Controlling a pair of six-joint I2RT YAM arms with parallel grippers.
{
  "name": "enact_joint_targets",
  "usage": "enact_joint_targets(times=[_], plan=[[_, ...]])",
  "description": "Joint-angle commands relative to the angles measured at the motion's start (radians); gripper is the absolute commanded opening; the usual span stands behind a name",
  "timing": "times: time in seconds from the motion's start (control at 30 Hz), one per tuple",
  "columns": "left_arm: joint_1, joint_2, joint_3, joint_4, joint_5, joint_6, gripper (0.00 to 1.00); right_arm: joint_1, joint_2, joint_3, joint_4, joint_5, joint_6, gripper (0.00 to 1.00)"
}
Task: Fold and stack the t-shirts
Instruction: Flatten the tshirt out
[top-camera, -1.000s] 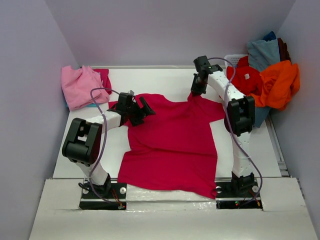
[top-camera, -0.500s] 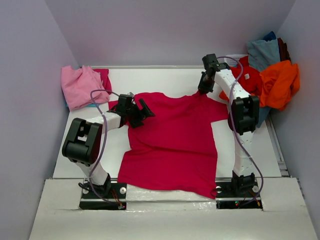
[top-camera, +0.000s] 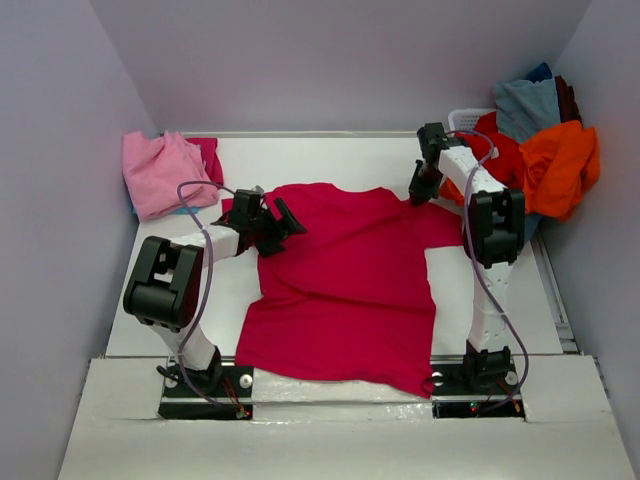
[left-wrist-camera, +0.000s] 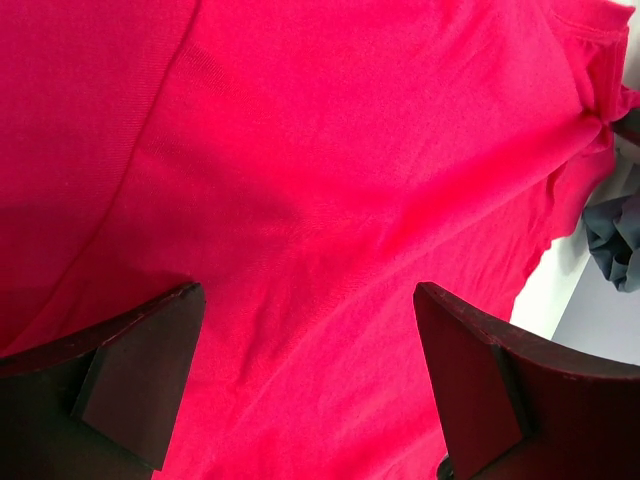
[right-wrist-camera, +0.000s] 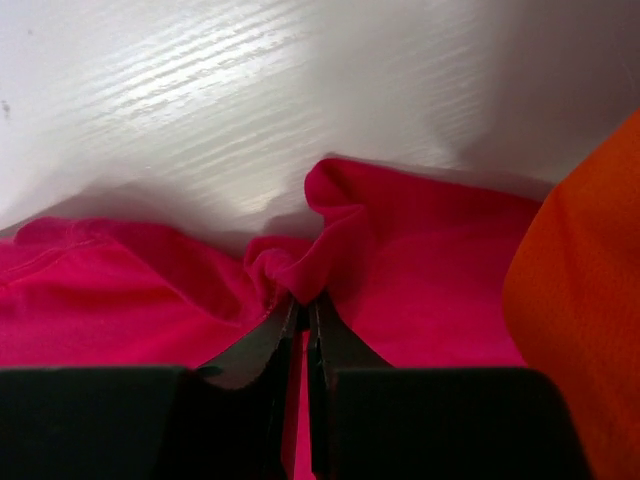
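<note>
A crimson-magenta t-shirt lies spread flat in the middle of the table, collar toward the back. My right gripper is shut on its right sleeve, pinching a bunched fold of the cloth between the fingertips. My left gripper hangs open over the shirt's left shoulder, both fingers wide apart above the fabric, holding nothing. A light pink t-shirt lies crumpled at the back left.
A white basket at the back right holds a heap of t-shirts: orange, red and grey-blue. The orange one hangs close beside my right gripper. Purple walls close in the table on three sides.
My right gripper has pulled the shirt's right sleeve outward to the right, toward the basket, flattening that shoulder. The left gripper has stayed open over the left shoulder.
</note>
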Motion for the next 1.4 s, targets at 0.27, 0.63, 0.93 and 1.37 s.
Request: enact_joint_targets(times=[0.27,0.63,0.93,1.37], plan=[[0.004,-0.012,0.037,0.023,0.029,-0.015,0.99,-0.011,-0.099,-0.044,0.069,-0.098,-0.044,0.82],[0.004,0.012,0.328,-0.131,-0.021,0.039,0.99,0.040,-0.206,-0.101,0.115,-0.147,-0.034,1.00],[0.004,0.238,0.548,-0.145,0.081,0.045,0.99,0.092,-0.139,-0.075,0.124,-0.177,-0.020,1.00],[-0.025,0.496,0.724,-0.195,0.150,0.074,0.99,0.110,-0.024,-0.071,0.184,-0.211,-0.003,1.00]])
